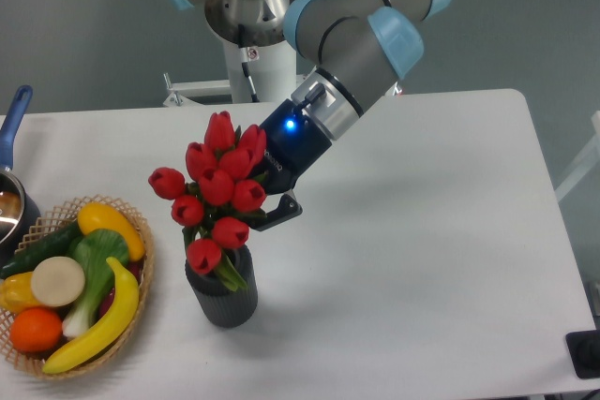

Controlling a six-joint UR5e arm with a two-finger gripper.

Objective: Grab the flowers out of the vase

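Note:
The flowers (217,185), a bunch of red tulip buds with green stems and leaves, are held by my gripper (262,203), which is shut on the bundle from the right. The lowest bud and leaves hang just at the mouth of the dark grey ribbed vase (221,295), which stands upright on the white table at the front left. The fingertips are mostly hidden behind the buds. The stems' lower ends are hidden, so I cannot tell whether they are inside the vase.
A woven basket (141,231) with a banana, orange, cucumber and other produce sits at the left edge. A pot with a blue handle (13,119) is at the far left. A dark object (586,351) lies at the front right corner.

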